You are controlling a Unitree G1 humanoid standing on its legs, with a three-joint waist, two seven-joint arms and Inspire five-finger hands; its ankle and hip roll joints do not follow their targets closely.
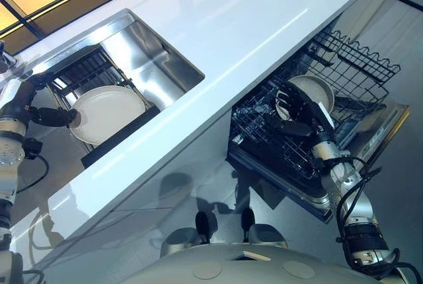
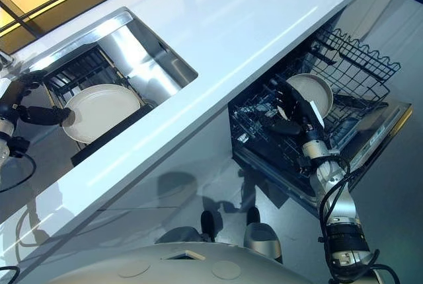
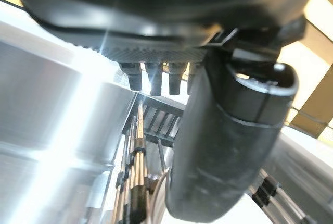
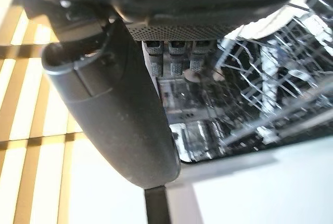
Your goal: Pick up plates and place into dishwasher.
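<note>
In the left eye view, a white counter (image 1: 264, 6) ran across the scene with a steel sink (image 1: 149, 53) set into it. A black rack (image 1: 86, 76) sat in the sink, and a white plate (image 1: 106, 112) lay on it. The left hand (image 1: 49, 115) reached in at the plate's edge, thumb and fingers spread at its rim. Below the counter the dishwasher basket (image 1: 360, 66) stood pulled out, and a second plate (image 1: 310, 92) stood tilted among its wires. The right hand (image 1: 301, 115) was at that plate, fingers spread loosely over its face rather than gripping it.

The right eye view showed the same: the plate in the sink (image 2: 99, 111) with the left hand (image 2: 46, 115) at its edge, and the right hand (image 2: 297, 112) against the plate in the basket (image 2: 314, 92).

In the left wrist view, the thumb (image 3: 229, 146) stood over the sink rack's bars (image 3: 135, 172).

In the right wrist view, the thumb (image 4: 119, 109) hung before the basket's wires (image 4: 270, 78), the fingers (image 4: 174, 60) short and uncurled.
</note>
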